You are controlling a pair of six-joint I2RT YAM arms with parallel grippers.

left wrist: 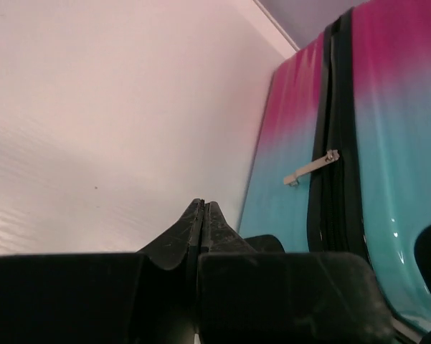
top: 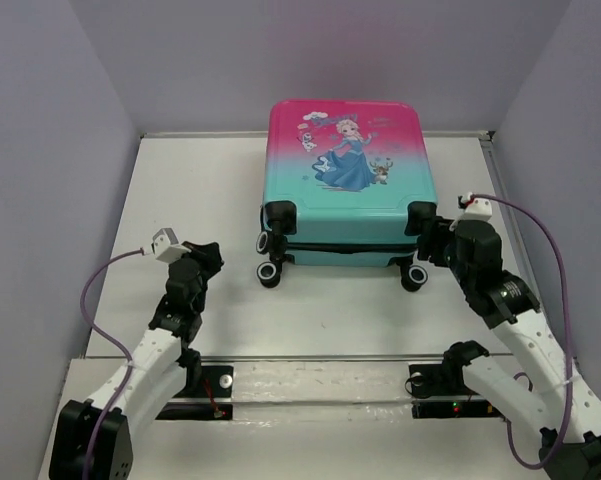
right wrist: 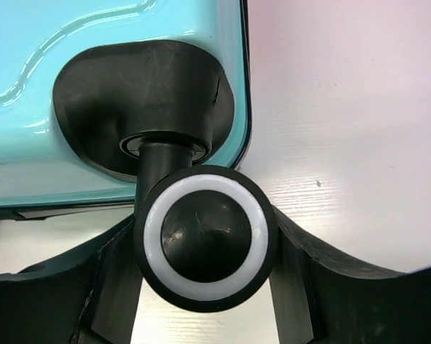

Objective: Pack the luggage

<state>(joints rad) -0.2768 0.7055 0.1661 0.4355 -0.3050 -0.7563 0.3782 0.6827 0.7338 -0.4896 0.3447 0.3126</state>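
The luggage [top: 345, 170] lies flat and closed at the back middle of the table, princess print up, pink at the far end and teal at the near end, black wheels toward me. My left gripper [top: 208, 252] is shut and empty, above the table left of the luggage; the left wrist view shows its fingertips [left wrist: 202, 204] pressed together beside the luggage side [left wrist: 387, 179] and a metal zipper pull [left wrist: 312, 168]. My right gripper [top: 432, 238] is at the near right corner; its fingers [right wrist: 295, 247] are open around a black-and-white wheel [right wrist: 204, 240] under the teal shell [right wrist: 93, 43].
The white table [top: 180, 200] is walled by grey panels left, back and right. Other wheels stick out at the luggage's near left [top: 270, 272] and near right [top: 413, 277]. Purple cables loop off both wrists. The arm bases stand on a rail [top: 320, 385] at the near edge.
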